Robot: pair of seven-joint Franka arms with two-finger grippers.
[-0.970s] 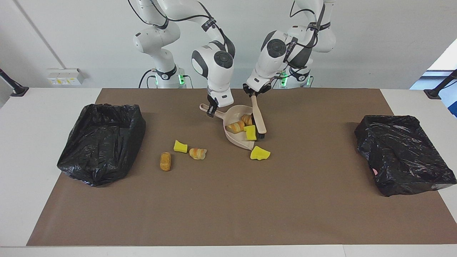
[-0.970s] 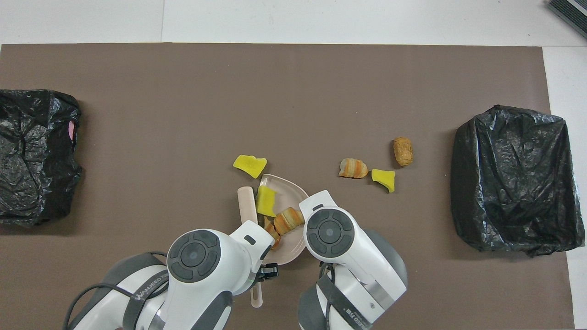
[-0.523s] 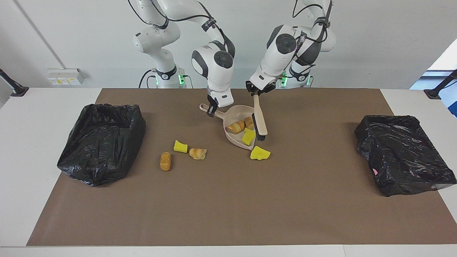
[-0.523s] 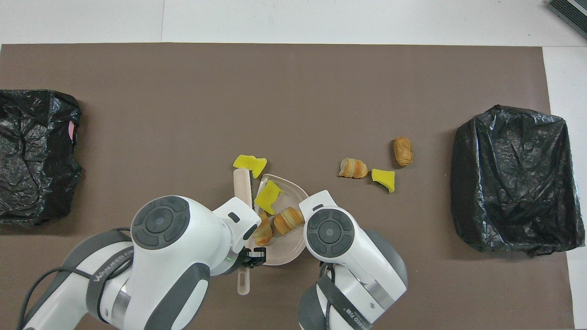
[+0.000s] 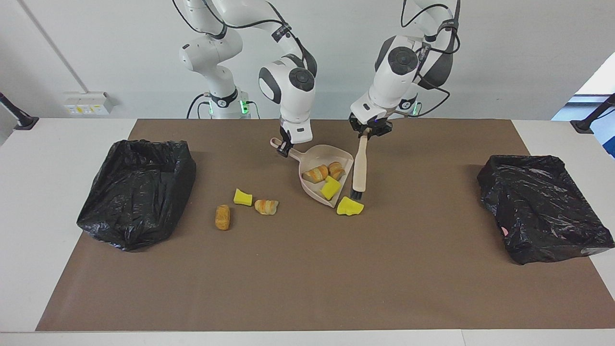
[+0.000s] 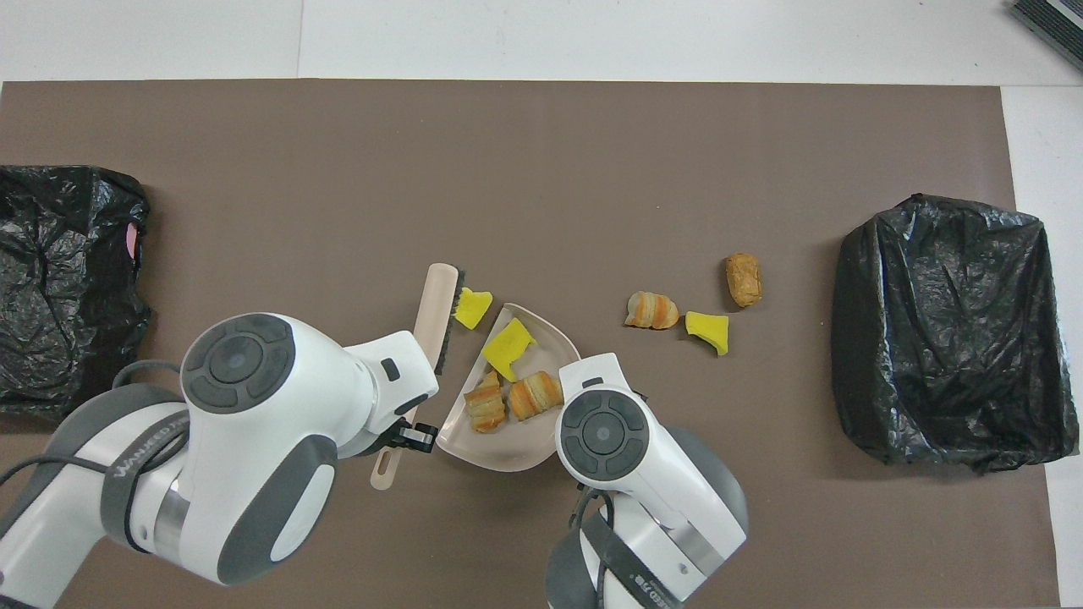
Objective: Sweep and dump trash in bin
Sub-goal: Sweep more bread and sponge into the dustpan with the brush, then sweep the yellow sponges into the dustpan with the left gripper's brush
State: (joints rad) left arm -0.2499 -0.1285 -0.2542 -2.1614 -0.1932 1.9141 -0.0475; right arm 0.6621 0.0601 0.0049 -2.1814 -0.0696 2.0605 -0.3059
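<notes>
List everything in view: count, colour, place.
foam chunks: 3, yellow; one in dustpan, one at its mouth by the brush, one on mat beside a pastry
pastries: 3, orange-cream; two in dustpan, one on mat
roll: 1, golden-brown, on mat
dustpan: 1, beige, mid-mat
brush: 1, beige, black bristles
bins: 2, black-bagged, one at each table end
mat: 1, brown
left end effector: shut on brush
right end effector: shut on dustpan handle
</notes>
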